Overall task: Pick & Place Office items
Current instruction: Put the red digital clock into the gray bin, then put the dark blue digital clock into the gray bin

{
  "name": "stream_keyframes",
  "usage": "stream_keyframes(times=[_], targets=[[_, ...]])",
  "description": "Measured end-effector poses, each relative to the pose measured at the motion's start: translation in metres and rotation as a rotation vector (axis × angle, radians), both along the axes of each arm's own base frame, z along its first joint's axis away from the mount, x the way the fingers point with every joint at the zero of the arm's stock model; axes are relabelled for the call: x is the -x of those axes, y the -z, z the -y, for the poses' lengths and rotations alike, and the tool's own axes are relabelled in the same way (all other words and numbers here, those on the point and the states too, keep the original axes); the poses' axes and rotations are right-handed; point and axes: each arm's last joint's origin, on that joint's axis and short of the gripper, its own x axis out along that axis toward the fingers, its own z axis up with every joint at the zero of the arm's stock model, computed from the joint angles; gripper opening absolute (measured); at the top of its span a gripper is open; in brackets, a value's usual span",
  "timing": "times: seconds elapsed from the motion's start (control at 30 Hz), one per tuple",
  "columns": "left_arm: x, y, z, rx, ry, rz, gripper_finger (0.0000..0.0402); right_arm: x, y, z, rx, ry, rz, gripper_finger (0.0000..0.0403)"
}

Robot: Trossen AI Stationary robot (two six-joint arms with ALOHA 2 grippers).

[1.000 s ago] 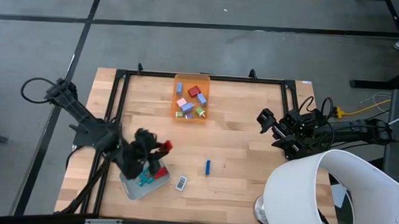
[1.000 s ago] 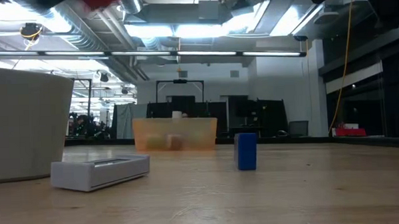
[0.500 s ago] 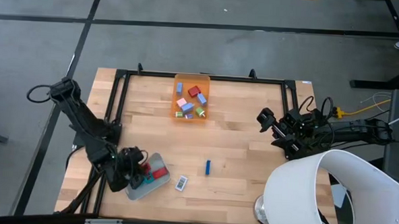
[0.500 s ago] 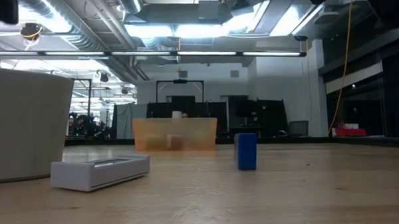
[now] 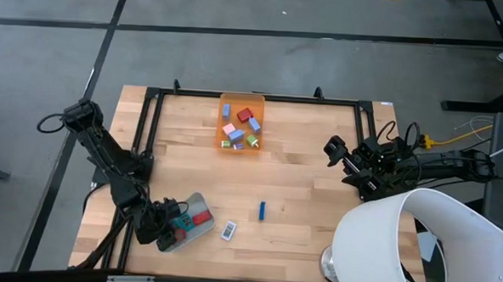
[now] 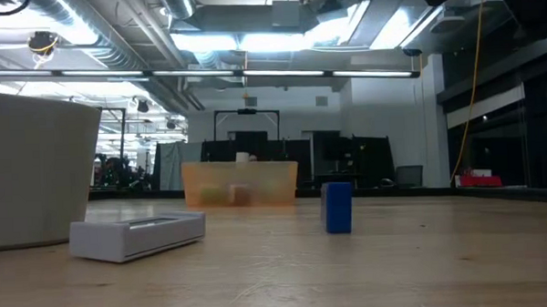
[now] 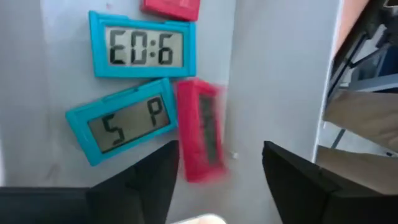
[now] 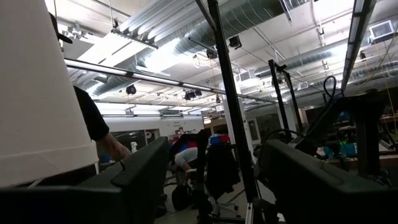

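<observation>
A: The left pincer [image 7: 214,163] hangs low over the grey tray [image 5: 192,236] at the desk's [image 5: 302,160] near-left corner, fingers parted. A red piece [image 7: 200,129] lies on the tray floor between them, and nothing looks pinched.

B: So the drop reads as done?

A: That's the judgement. Two teal clocks [image 7: 134,87] and another red piece [image 7: 171,7] lie just beside it, so the arm ought to rise straight up before swinging away; a sideways drag could sweep them about.

B: And the other items?

A: A blue block [image 5: 262,211] stands mid-desk, and a white flat piece [image 5: 228,231] lies just beside the tray. More pieces sit in the orange bin [image 5: 239,146] at the far edge.

B: The right arm?

A: It waits at the right edge, its pincer [image 5: 334,151] partly open and empty.

B: Next pick?

A: Probably the white piece, being nearest. It lies flat, so the fingers should come down squarely astride its short sides.
</observation>
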Motion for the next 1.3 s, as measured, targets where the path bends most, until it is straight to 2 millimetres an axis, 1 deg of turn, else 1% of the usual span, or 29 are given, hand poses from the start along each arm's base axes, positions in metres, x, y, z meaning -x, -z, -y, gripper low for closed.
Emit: stream_keyframes(times=[0.07,0.17,0.3,0.4,0.47,0.53,0.63,0.67,0.77,0.83,0.93,1.03,1.13,1.3], targets=[[0.000,0.001,0.001,0.006,-0.018,-0.008,0.0243,0.000,0.000,0.000,0.000,0.000,0.000,0.0261],[-0.005,-0.002,0.004,0.045,-0.042,0.053,0.0263,0.000,0.000,0.000,0.000,0.000,0.000,0.0261],[-0.016,-0.008,0.003,0.053,-0.123,0.188,0.0271,0.000,0.000,0.000,0.014,0.010,0.009,0.0261],[-0.030,-0.013,-0.004,0.018,-0.203,0.303,0.0270,0.000,0.000,0.000,0.013,0.028,0.014,0.0261],[-0.041,-0.015,-0.013,-0.015,-0.274,0.359,0.0268,0.000,0.000,0.001,0.013,0.045,0.019,0.0261],[-0.051,-0.015,-0.026,-0.041,-0.345,0.365,0.0268,0.000,0.000,0.001,0.016,0.047,0.021,0.0261],[-0.069,-0.018,-0.045,-0.067,-0.361,0.389,0.0268,0.000,0.000,0.001,0.013,0.051,0.021,0.0261],[-0.076,-0.022,-0.052,-0.083,-0.356,0.401,0.0268,0.000,0.000,0.001,0.009,0.050,0.019,0.0261],[-0.099,-0.041,-0.071,-0.090,-0.345,0.457,0.0268,0.000,0.000,0.001,0.001,0.045,0.014,0.0261],[-0.111,-0.047,-0.086,-0.079,-0.355,0.422,0.0268,0.000,0.000,0.001,0.000,0.044,0.013,0.0261],[-0.125,-0.046,-0.106,-0.064,-0.371,0.312,0.0267,-0.001,0.000,0.001,-0.002,0.048,0.010,0.0261],[-0.144,-0.045,-0.118,-0.020,-0.358,0.219,0.0264,-0.001,0.000,0.001,-0.002,0.053,0.006,0.0261],[-0.167,-0.037,-0.120,0.005,-0.324,0.107,0.0259,-0.001,0.000,0.001,-0.001,0.054,0.006,0.0261],[-0.207,-0.032,-0.113,-0.042,-0.262,0.027,0.0252,-0.001,0.000,0.001,-0.001,0.054,0.006,0.0261]])
